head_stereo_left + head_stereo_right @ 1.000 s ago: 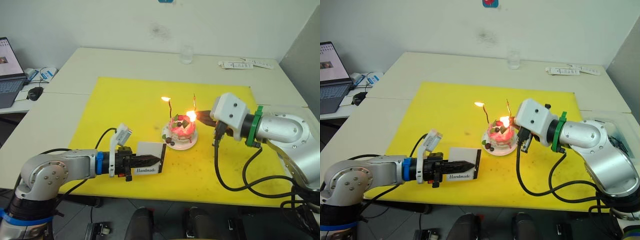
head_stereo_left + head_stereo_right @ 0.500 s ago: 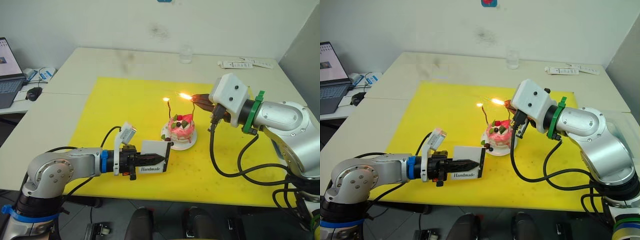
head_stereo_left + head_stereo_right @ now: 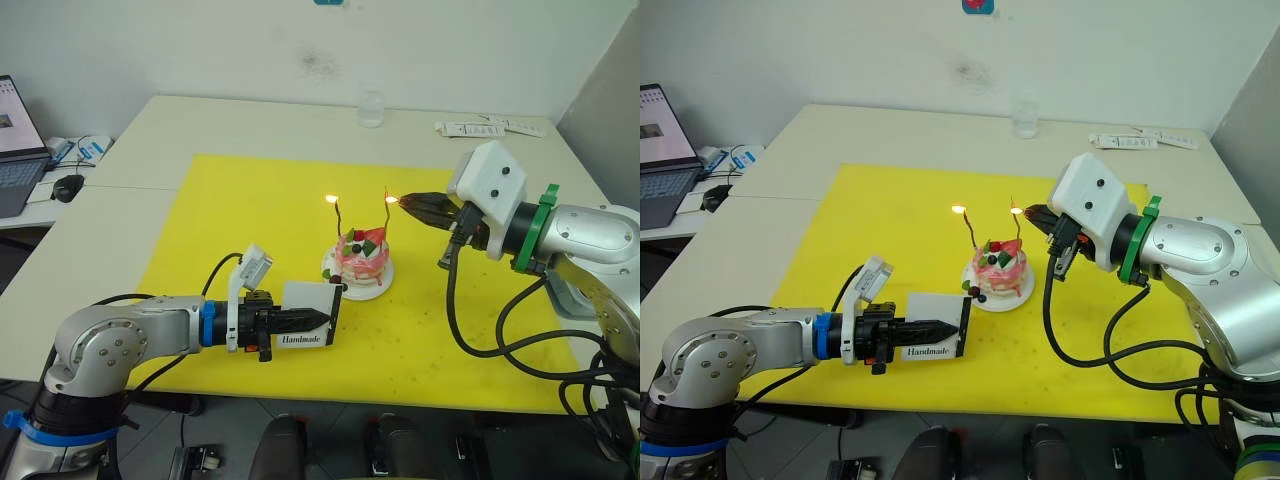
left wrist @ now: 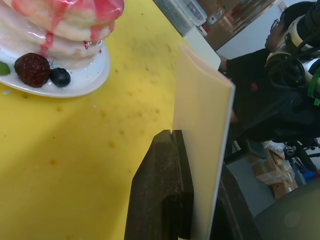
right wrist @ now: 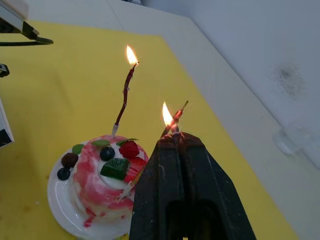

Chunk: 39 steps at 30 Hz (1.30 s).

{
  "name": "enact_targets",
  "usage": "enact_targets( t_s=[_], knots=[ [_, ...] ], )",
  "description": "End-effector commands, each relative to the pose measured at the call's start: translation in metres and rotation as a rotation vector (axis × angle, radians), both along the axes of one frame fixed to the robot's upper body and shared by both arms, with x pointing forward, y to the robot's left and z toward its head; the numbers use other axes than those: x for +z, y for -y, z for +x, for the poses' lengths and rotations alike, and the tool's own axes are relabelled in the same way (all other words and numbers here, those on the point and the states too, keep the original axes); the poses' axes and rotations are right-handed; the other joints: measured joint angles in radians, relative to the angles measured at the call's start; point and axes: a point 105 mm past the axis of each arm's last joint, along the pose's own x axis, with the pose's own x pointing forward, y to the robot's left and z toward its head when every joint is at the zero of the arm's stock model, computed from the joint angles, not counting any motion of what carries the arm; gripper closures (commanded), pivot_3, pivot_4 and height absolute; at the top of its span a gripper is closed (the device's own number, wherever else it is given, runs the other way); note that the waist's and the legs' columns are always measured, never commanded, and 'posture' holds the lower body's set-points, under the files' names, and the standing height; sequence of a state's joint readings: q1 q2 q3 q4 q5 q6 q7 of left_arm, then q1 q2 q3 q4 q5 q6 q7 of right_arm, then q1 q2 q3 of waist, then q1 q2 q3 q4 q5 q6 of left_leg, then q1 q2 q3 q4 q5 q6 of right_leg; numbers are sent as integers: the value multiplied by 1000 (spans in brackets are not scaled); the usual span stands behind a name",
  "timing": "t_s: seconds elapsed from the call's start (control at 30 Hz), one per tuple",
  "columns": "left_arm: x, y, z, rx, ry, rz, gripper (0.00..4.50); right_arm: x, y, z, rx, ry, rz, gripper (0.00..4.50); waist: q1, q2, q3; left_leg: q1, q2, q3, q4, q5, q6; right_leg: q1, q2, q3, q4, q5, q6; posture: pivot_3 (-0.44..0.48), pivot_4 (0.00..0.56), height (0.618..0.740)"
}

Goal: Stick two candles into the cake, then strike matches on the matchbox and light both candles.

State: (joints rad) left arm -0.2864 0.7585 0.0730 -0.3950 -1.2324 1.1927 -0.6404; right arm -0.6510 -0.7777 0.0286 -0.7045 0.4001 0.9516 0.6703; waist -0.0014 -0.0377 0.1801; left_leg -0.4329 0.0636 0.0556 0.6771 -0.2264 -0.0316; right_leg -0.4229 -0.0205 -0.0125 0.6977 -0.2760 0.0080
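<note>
Left tool (image 3: 318, 318): we clamp the matchbox (image 3: 306, 308) upright near the cake (image 3: 362, 256).
Right tool (image 3: 408, 203): pinching a burning match (image 5: 176, 115) beside the candles (image 3: 340, 214).

Yellow mat (image 3: 260, 210) on white table (image 3: 250, 125)

The cake (image 5: 102, 187) looks glossy, with wet-looking pink glaze running down its pale tiers, and sits on a smooth, shiny white plate (image 4: 80, 82). Under the plate lies a matt yellow mat (image 3: 270, 215), speckled with small stains beside the cake. The matchbox (image 4: 202, 145), near the cake, is matt white card with a plain, smooth face. The left hand (image 4: 172, 200) pinching it has dull black plastic fingers (image 4: 160, 190) with a faintly grainy surface. The candles (image 5: 124, 95) in the cake look rough and knobbly. The counter (image 3: 250, 125) around the mat is smooth, pale and matt.
</note>
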Motion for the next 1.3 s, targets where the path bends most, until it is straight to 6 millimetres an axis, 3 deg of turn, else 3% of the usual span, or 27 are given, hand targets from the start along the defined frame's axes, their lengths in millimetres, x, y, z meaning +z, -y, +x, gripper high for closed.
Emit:
enact_targets(
  t_s=[0.03, 0.3, 1.3],
  knots=[
    [6, 5, -2, -30, 31, -6, 4500, 9, -1, -3, -4, 67, 3, 4486, 0, 0, 0, 0, 0, 0, 0, 0, 0, 0, 0, 0, 0, 0, 0, 0, 150, 684],
    [6, 5, 0, -32, 32, -6, 4500, 7, -10, 4, 9, 102, 5, 4486, 0, 0, 0, 0, 0, 0, 0, 0, 0, 0, 0, 0, 0, 0, 0, 0, 150, 684],
    [5, 7, -1, -34, 28, -16, 4500, 6, -9, 7, 12, 136, -22, 4486, 0, 0, 0, 0, 0, 0, 0, 0, 0, 0, 0, 0, 0, 0, 0, 0, 150, 684]
  ],
)
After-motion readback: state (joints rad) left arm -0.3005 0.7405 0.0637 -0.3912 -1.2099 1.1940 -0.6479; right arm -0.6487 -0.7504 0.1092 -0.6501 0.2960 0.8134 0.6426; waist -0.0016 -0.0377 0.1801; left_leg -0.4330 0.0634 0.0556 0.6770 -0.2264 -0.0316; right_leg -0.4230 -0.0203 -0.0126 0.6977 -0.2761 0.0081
